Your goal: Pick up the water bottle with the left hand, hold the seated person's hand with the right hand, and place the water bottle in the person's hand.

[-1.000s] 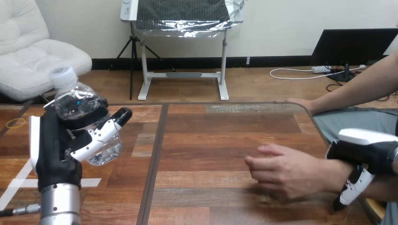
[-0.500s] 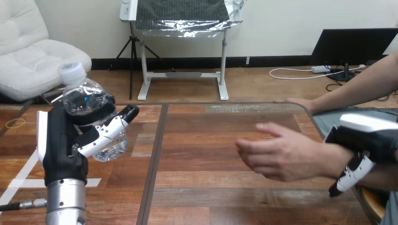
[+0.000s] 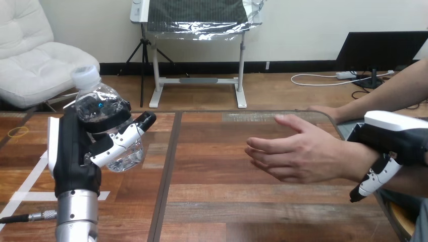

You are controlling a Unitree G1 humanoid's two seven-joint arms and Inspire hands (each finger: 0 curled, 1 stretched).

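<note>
A clear water bottle [image 3: 108,123] with a white cap is held upright above the table's left part, with my left hand [image 3: 75,151] shut on it, thumb and fingers wrapped round its body. The person's hand [image 3: 298,151] hovers open over the table's right part, palm turned toward the bottle. My right hand [image 3: 391,146] sits at the person's wrist, its fingers curled down round the wrist at the right edge. A wide gap of table lies between the bottle and the person's hand.
The wooden table [image 3: 222,201] has a dark seam [image 3: 169,166] running front to back and white tape marks [image 3: 20,194] at the left. The person's other hand [image 3: 323,112] rests on the far right edge. A yellow rubber band [image 3: 17,132] lies far left.
My left hand has carried the bottle to the right and a little up. The person's hand, held at the wrist by my right hand, has risen off the table and moved left.
</note>
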